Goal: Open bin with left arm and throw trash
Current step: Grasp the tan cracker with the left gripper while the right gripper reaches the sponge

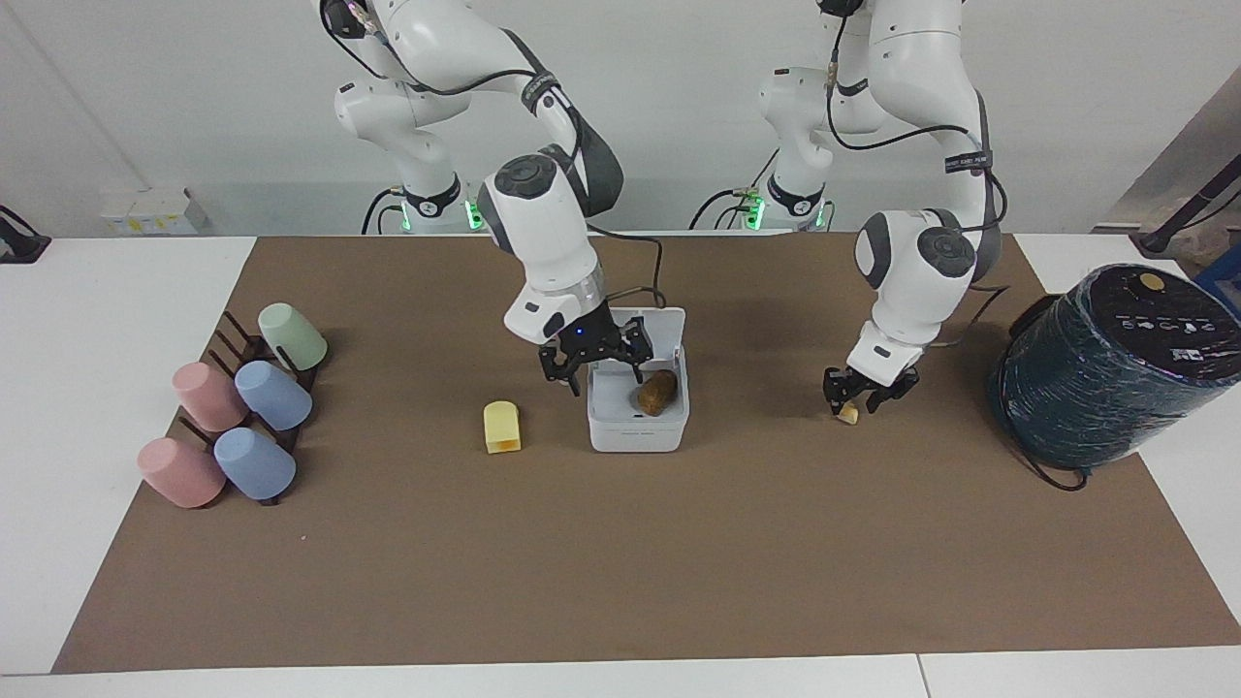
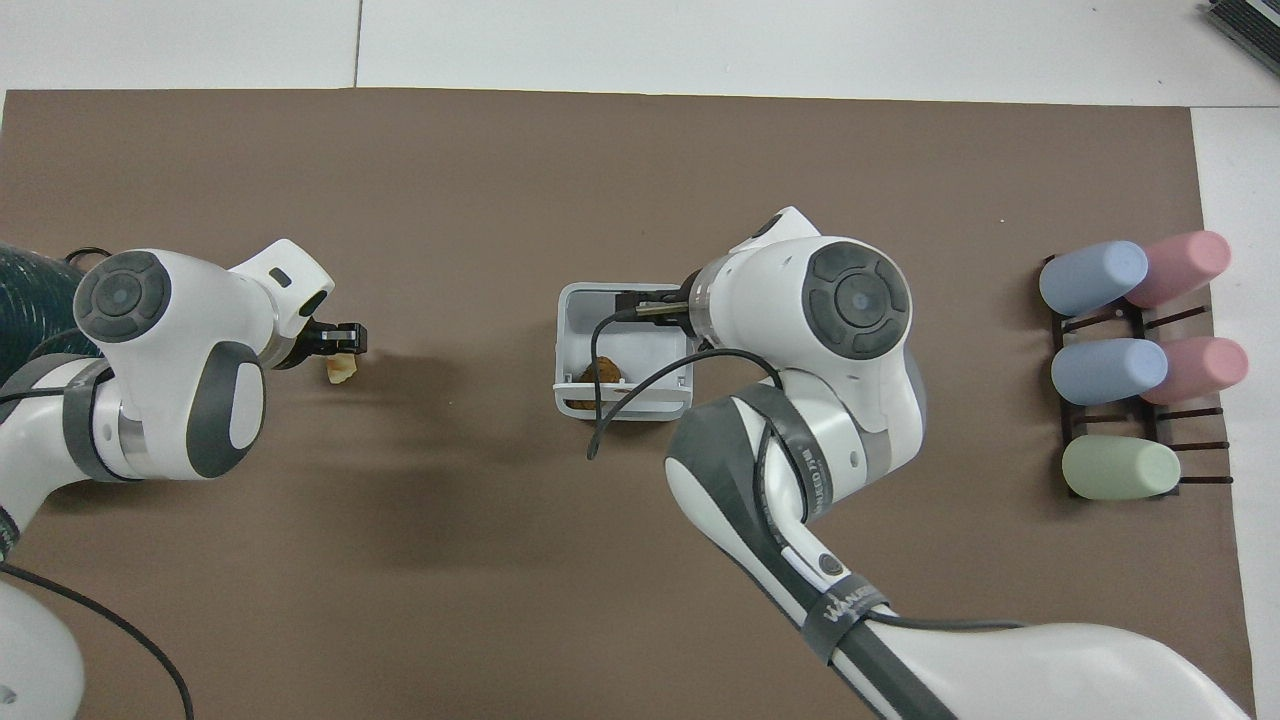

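The white bin point(image 1: 637, 433) stands open mid-table, its lid point(image 1: 669, 325) upright on the edge nearer the robots. The brown bread lump point(image 1: 657, 392) lies inside it and also shows in the overhead view point(image 2: 601, 375). My right gripper point(image 1: 593, 371) is open and empty just above the bin's edge toward the right arm's end. The pale yellow toast block point(image 1: 501, 427) lies on the mat beside the bin. My left gripper point(image 1: 861, 393) is open, low over the tan scrap point(image 1: 848, 415), which sits just past its tips in the overhead view point(image 2: 340, 370).
A big dark teal wrapped cylinder point(image 1: 1115, 364) stands at the left arm's end of the table. A rack of pastel cups point(image 1: 238, 417) lies at the right arm's end. The brown mat point(image 1: 620, 562) covers the table.
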Controlling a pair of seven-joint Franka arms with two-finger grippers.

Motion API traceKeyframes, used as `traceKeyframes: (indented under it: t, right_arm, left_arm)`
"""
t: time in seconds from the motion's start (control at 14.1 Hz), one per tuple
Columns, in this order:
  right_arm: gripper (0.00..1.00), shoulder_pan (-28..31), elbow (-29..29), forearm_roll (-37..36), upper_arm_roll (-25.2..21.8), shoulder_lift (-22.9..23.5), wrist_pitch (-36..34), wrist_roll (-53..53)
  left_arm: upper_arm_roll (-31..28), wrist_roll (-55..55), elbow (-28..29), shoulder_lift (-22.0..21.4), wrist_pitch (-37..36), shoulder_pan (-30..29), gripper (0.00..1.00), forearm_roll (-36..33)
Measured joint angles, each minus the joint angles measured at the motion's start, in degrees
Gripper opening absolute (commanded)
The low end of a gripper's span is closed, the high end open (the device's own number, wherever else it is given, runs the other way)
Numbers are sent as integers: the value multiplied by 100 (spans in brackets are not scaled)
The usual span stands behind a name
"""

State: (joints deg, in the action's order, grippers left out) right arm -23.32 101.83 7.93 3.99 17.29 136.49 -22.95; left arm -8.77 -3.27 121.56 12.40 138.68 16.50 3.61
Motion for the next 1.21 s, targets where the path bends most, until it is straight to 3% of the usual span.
traceKeyframes:
  t: [0.07, 0.28, 0.43, 0.5, 0.85, 1.21]
  right_arm:
    - [100, 142, 6, -2, -3, 0, -2, 12]
    - [100, 522, 147, -4, -11, 12, -11, 212]
    - [100, 777, 337, -8, -15, 18, -11, 516]
    - [100, 885, 447, -11, -17, 24, 6, 739]
    - [100, 1018, 1109, -60, -10, 39, 402, 1533]
    - [100, 1007, 1706, -469, 4, 39, 1018, 2047]
  left_arm:
    - [1, 0, 78, 38, 152, 1, 60, 0]
    - [8, 0, 279, 63, 427, 2, 34, 0]
    - [12, 0, 282, 59, 449, 6, 12, 0]
    - [12, -5, 280, 57, 450, 9, 6, 0]
    - [34, -299, -14, 58, 221, 114, 4, 2]
    - [84, -1149, -1387, 77, -1269, 450, 3, 2]
